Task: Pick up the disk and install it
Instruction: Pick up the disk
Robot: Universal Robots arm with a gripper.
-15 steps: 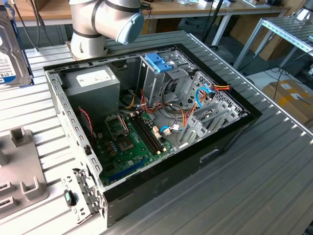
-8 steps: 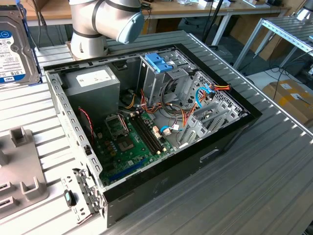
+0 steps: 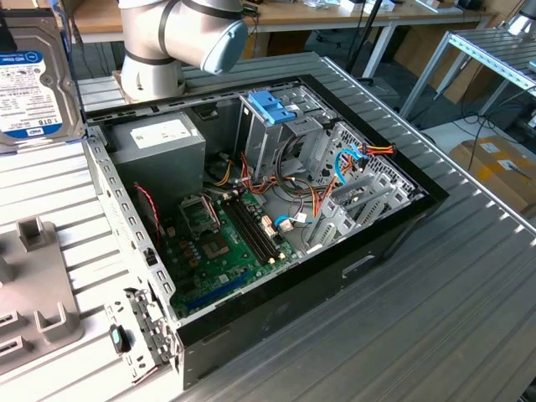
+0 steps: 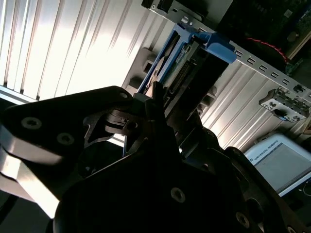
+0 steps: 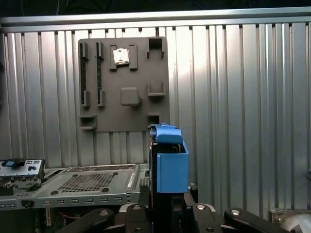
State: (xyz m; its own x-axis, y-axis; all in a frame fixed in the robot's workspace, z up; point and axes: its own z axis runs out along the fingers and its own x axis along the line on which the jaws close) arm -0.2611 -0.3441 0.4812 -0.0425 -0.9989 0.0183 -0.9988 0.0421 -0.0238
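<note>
At the exterior view's left edge, the flat dark rectangular disk with bright blue plastic rails (image 3: 29, 84) is held up well above the grey plastic fixture plate (image 3: 38, 285). The open black computer case (image 3: 251, 209) lies rightward. In the first wrist view, the black gripper (image 5: 167, 206) grasps the disk.

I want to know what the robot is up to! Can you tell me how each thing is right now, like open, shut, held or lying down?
gripper: shut on the disk.
disk: held in the gripper, outside the computer case, not yet installed.
computer case: lying on its side, open, insides showing.
grey holder: lying flat, one small silvery part sitting in it.
</note>
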